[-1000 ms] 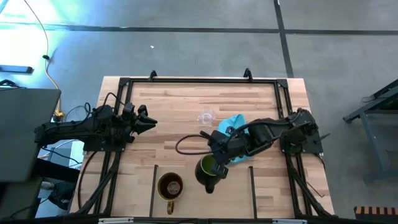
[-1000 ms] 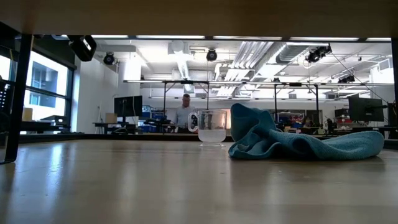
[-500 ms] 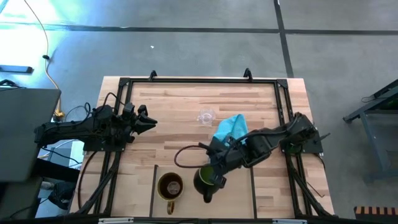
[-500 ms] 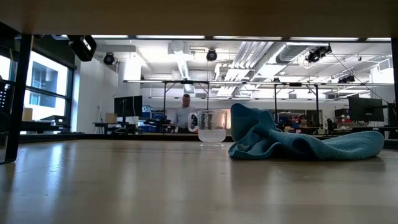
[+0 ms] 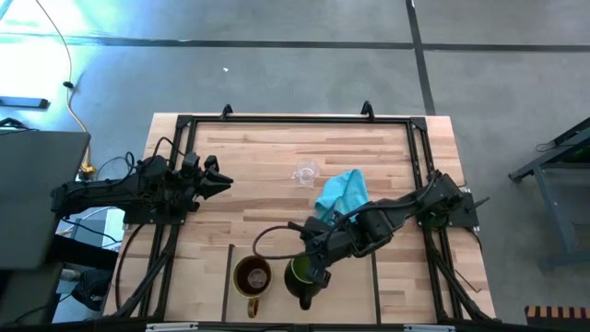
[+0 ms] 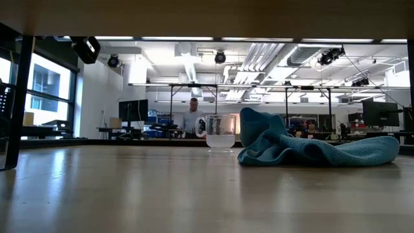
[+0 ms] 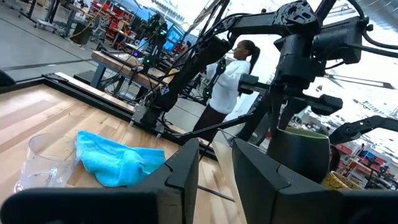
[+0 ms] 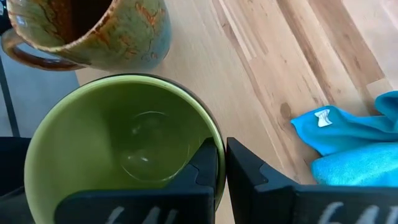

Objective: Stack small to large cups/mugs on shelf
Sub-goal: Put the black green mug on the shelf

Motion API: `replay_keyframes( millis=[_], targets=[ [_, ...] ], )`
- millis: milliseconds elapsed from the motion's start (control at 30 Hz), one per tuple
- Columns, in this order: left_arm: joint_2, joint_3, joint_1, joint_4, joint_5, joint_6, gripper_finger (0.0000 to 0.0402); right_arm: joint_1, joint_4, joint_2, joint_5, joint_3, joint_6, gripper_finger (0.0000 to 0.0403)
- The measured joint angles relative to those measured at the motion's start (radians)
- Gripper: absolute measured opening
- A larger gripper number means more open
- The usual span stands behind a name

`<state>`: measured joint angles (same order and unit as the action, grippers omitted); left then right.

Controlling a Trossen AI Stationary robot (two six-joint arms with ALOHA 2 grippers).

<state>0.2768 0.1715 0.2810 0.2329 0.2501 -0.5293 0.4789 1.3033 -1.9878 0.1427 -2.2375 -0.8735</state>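
The green mug (image 5: 301,273), low in the frame's centre beside the brown mug (image 5: 252,276), is hanging pinched by its rim in my right gripper (image 5: 312,262), so I am judging the next move a careful lowering onto the shelf (image 5: 343,288).

This is a robotics lab or workshop in a large open hall. Beyond the wooden table (image 6: 194,188) run exposed ceiling pipes (image 6: 259,55) and strip lights, with rows of workbenches carrying monitors (image 6: 132,110). Other robot arms on stands (image 7: 298,37) and a person (image 7: 227,81) fill the background, above a grey concrete floor (image 5: 277,74).
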Motion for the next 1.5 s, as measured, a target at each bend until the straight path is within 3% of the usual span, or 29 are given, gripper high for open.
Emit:
replay_keyframes(
  millis=[1500],
  targets=[
    [0.0,0.0,0.0,0.001,0.0,0.0,0.0085,0.0,0.034,-0.052,-0.003,0.0,0.056,0.0]
  ],
)
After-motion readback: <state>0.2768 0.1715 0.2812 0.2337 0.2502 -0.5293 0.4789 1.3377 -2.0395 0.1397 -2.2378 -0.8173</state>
